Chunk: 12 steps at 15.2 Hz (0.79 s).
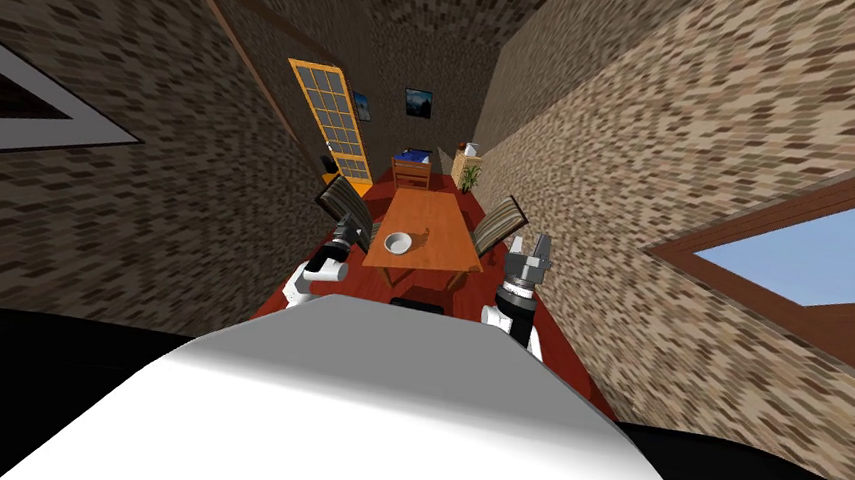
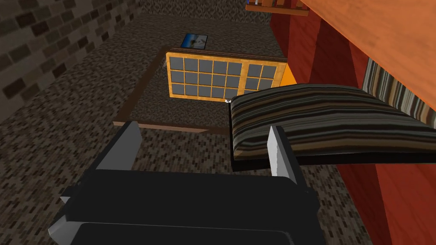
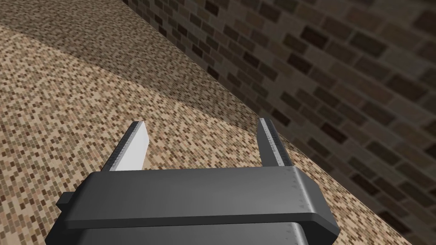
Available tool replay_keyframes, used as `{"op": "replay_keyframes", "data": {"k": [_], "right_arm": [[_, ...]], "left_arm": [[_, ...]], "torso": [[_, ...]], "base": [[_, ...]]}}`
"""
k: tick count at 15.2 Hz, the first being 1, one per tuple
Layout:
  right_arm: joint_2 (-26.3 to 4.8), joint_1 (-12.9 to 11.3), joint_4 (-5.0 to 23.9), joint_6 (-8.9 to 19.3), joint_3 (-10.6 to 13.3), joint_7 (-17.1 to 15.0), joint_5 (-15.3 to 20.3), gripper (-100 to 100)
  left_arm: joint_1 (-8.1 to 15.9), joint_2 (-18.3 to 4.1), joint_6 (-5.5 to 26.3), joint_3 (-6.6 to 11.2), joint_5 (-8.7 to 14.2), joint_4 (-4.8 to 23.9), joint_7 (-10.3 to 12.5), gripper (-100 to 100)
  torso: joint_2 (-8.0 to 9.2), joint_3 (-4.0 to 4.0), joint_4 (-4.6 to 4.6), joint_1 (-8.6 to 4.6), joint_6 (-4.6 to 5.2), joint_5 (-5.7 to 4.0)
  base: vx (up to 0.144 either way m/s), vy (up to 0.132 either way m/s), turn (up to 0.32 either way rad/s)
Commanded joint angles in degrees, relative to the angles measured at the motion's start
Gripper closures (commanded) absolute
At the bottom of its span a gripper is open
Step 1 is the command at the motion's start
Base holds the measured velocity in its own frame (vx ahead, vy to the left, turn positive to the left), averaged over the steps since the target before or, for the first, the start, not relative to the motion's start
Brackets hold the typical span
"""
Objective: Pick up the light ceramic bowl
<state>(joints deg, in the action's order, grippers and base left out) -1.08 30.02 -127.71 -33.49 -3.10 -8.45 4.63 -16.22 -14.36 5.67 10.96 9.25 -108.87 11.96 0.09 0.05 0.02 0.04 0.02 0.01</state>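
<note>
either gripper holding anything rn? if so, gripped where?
Nothing is held. The left gripper and right gripper are both open and empty. The bowl sits on the table, clear of both.

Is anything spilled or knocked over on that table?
No, nothing stands out. The light bowl sits upright on the wooden table, near its edge closest to me, with nothing spilled. A striped chair stands at each side. The left gripper and right gripper are open, holding nothing.
</note>
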Motion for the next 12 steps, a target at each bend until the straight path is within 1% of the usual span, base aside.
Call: {"op": "replay_keyframes", "data": {"k": [1,2,3,4,5,6,7,8,9,10,11,12], "right_arm": [[0.00,0.00,0.00,0.00,0.00,0.00,0.00,0],[0.00,0.00,0.00,0.00,0.00,0.00,0.00,0],[0.00,0.00,0.00,0.00,0.00,0.00,0.00,0],[0.00,0.01,0.00,0.00,0.00,0.00,0.00,0],[0.00,0.00,0.00,0.00,0.00,0.00,0.00,0],[0.00,0.00,0.00,0.00,0.00,0.00,0.00,0],[0.00,0.00,0.00,0.00,0.00,0.00,0.00,0],[0.00,0.00,0.00,0.00,0.00,0.00,0.00,0],[0.00,0.00,0.00,0.00,0.00,0.00,0.00,0],[0.00,0.01,0.00,0.00,0.00,0.00,0.00,0],[0.00,0.00,0.00,0.00,0.00,0.00,0.00,0],[0.00,0.00,0.00,0.00,0.00,0.00,0.00,0]], "left_arm": [[0.54,-0.28,2.86,0.28,0.58,0.91,0.14,-100],[0.54,-0.28,3.65,0.28,0.58,0.91,0.14,-100],[0.54,-0.28,3.65,0.28,0.58,0.91,0.14,-100],[1.45,-0.68,5.71,0.65,1.35,2.36,0.28,-100],[1.45,-0.68,6.89,0.65,1.35,2.36,0.28,-100],[1.45,-0.68,7.03,0.65,1.35,2.36,0.28,-100],[2.33,-1.07,9.21,0.97,2.09,3.81,0.38,-100],[2.33,-1.07,10.37,0.97,2.09,3.81,0.38,-100],[2.33,-1.07,10.37,0.97,2.09,3.81,0.38,-100],[3.18,-1.44,12.34,1.23,2.79,5.28,0.45,-100],[3.18,-1.44,13.37,1.23,2.79,5.28,0.45,-100],[3.18,-1.44,13.65,1.23,2.79,5.28,0.45,-100]], "torso": [[0.00,0.00,0.00,0.00,0.00,0.00],[0.00,0.00,0.00,0.01,-0.01,0.00],[-0.01,-0.01,0.00,0.00,-0.02,0.00],[-0.03,-0.02,0.00,-0.01,-0.02,0.00],[-0.04,-0.02,-0.01,-0.02,0.00,-0.01],[-0.03,-0.02,-0.01,-0.01,0.00,0.00],[-0.04,-0.02,-0.01,-0.01,-0.02,0.00],[-0.04,-0.02,-0.01,-0.01,0.00,0.00],[-0.04,-0.02,-0.01,0.00,-0.01,0.00],[-0.04,-0.02,-0.01,0.00,-0.02,0.00],[-0.05,-0.03,-0.01,0.00,0.00,0.00],[-0.05,-0.03,-0.01,0.00,0.00,0.00]], "base": [[-0.023,0.008,-0.063],[-0.016,0.007,-0.013],[-0.008,0.003,0.009],[-0.013,0.000,-0.059],[-0.018,0.005,-0.078],[-0.013,0.007,-0.030],[-0.015,0.005,-0.079],[-0.016,0.007,-0.078],[-0.012,0.006,-0.027],[-0.011,0.005,-0.088],[-0.011,0.007,-0.102],[-0.008,0.008,-0.037]]}}
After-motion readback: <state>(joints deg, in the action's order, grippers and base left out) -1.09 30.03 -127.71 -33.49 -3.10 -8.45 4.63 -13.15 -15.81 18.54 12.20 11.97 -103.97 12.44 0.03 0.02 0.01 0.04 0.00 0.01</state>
